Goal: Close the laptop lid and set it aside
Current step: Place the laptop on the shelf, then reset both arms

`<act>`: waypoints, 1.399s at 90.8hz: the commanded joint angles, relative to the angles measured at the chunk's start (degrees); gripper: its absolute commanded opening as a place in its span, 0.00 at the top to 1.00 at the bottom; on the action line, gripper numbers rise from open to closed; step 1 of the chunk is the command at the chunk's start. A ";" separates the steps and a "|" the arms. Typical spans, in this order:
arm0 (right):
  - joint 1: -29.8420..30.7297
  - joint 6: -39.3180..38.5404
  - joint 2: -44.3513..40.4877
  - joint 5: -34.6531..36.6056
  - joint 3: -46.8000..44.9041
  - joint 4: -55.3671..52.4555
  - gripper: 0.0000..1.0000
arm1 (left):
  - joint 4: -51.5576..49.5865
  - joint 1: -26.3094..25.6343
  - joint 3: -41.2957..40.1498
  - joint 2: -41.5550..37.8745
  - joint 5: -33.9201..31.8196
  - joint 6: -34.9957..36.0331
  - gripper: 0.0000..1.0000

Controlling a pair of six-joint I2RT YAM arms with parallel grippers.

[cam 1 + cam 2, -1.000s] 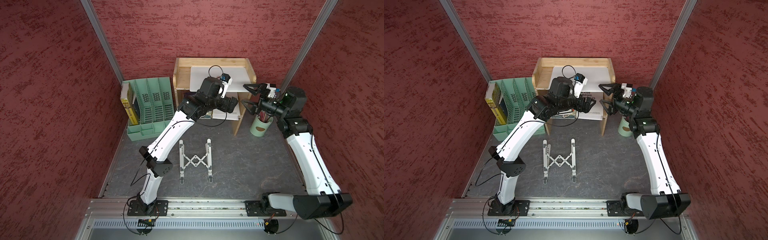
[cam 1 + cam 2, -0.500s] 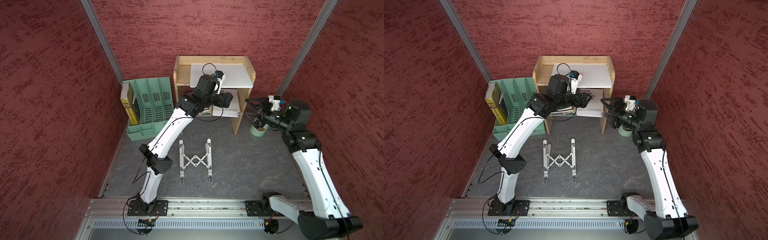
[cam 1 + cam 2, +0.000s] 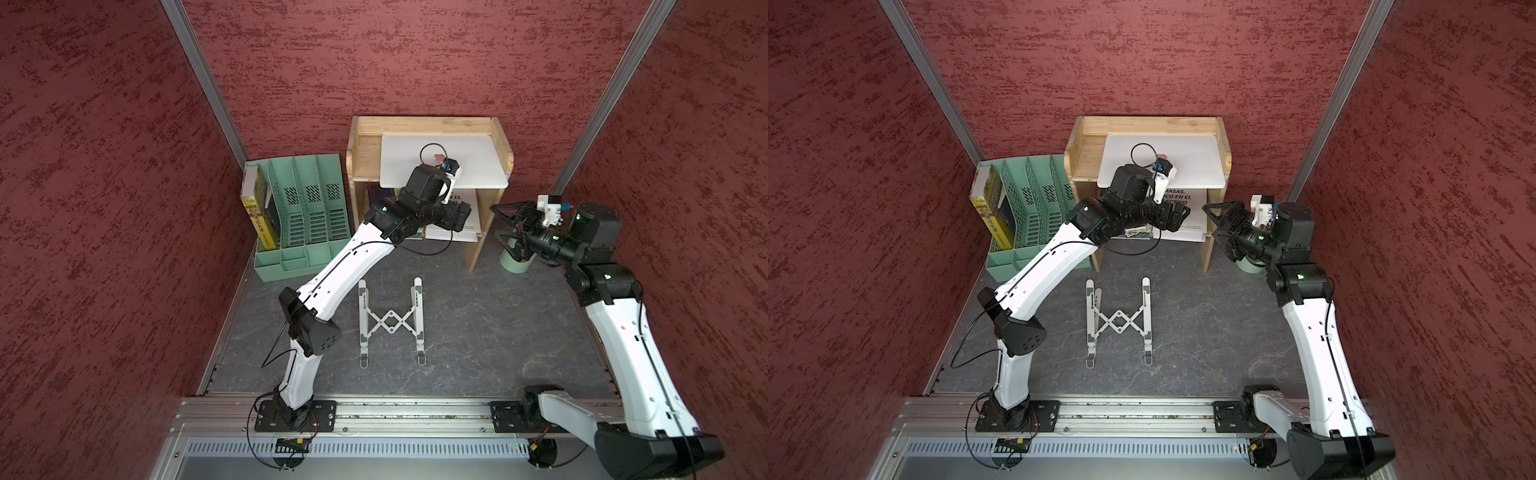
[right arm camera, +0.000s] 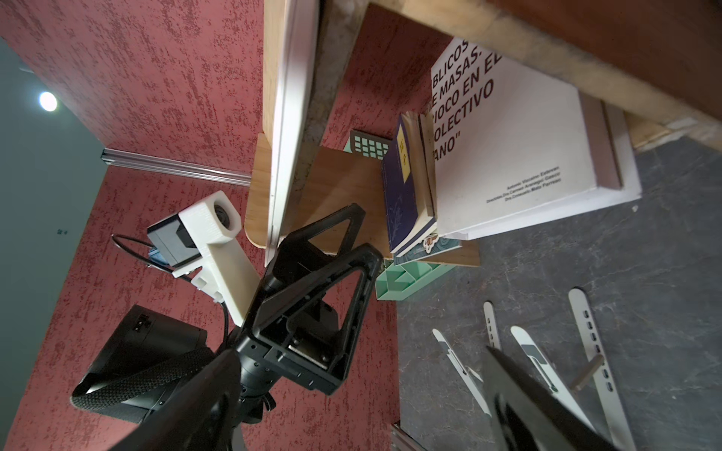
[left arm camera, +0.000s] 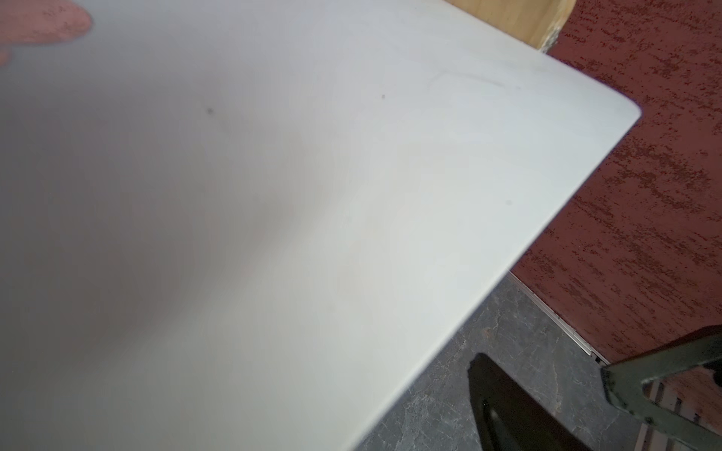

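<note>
The right gripper [image 3: 495, 222] has pulled back from the right side of the light wooden shelf unit [image 3: 476, 249] and dropped over the pale green cup [image 3: 513, 264]. The left gripper [image 4: 363, 232] has shifted slightly at the front edge of the silver-white laptop [image 3: 478, 162].

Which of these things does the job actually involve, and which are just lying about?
In the job: laptop, closed, on the wooden shelf; left gripper; right gripper.
Just lying about: books, folding stand, green file rack, cup.

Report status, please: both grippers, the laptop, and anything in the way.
Left gripper open at front edge of laptop. Right gripper open, empty, beside shelf. Lid shut, laptop flat on shelf top. Green cup beneath right gripper.
</note>
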 commanded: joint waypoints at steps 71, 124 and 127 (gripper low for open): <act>-0.59 -48.76 -21.74 44.51 -42.96 27.55 0.02 | 31.88 21.60 -84.34 -65.83 -14.91 -0.45 0.00; -0.67 -60.15 0.96 45.96 -62.56 68.19 0.02 | 91.12 42.87 -117.95 -40.97 -9.07 1.79 0.00; -0.69 -59.94 3.80 45.21 -62.82 72.56 0.02 | 93.39 43.59 -117.74 -39.38 -7.66 2.91 0.00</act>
